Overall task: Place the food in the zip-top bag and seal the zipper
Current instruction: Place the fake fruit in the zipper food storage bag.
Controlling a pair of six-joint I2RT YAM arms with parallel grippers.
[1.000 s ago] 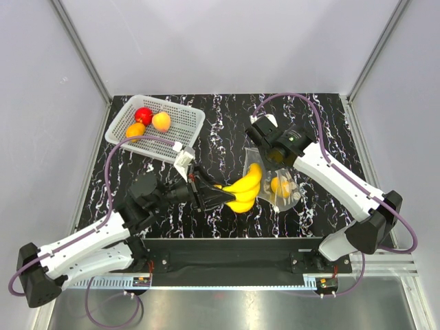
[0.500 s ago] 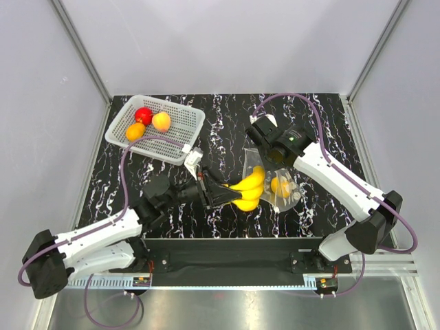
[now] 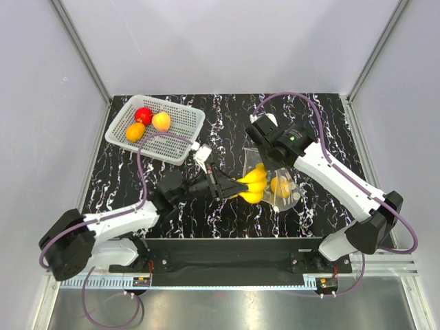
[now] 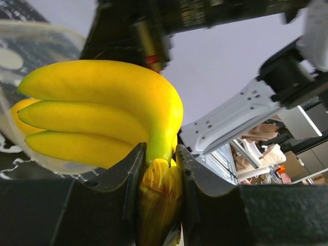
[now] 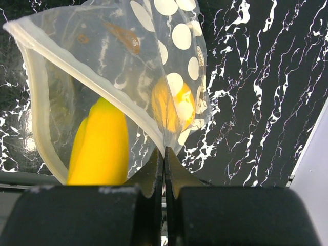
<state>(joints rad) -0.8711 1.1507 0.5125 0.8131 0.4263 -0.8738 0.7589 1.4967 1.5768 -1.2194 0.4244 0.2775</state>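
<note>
My left gripper (image 3: 225, 187) is shut on the stem of the yellow banana bunch (image 3: 251, 185), which it holds level with the tips inside the open mouth of the clear dotted zip-top bag (image 3: 283, 198). In the left wrist view the fingers (image 4: 130, 174) clamp the stem below the bananas (image 4: 102, 102). My right gripper (image 3: 267, 159) is shut on the bag's mouth edge and holds it up. The right wrist view shows that gripper (image 5: 164, 154), the bag (image 5: 169, 46), the zipper strip (image 5: 77, 77) and a banana (image 5: 100, 143) behind the plastic. A yellow-orange fruit (image 3: 280, 185) lies inside the bag.
A white perforated basket (image 3: 180, 127) at the back left holds the red fruit (image 3: 143, 115), the orange fruit (image 3: 135, 131) and the yellow-pink fruit (image 3: 161, 121). The black marbled table (image 3: 323, 117) is bordered by grey walls and a metal frame.
My left gripper has moved right with the banana bunch, bringing its tips from beside the bag into the bag's mouth. The right gripper has kept its hold on the bag edge.
</note>
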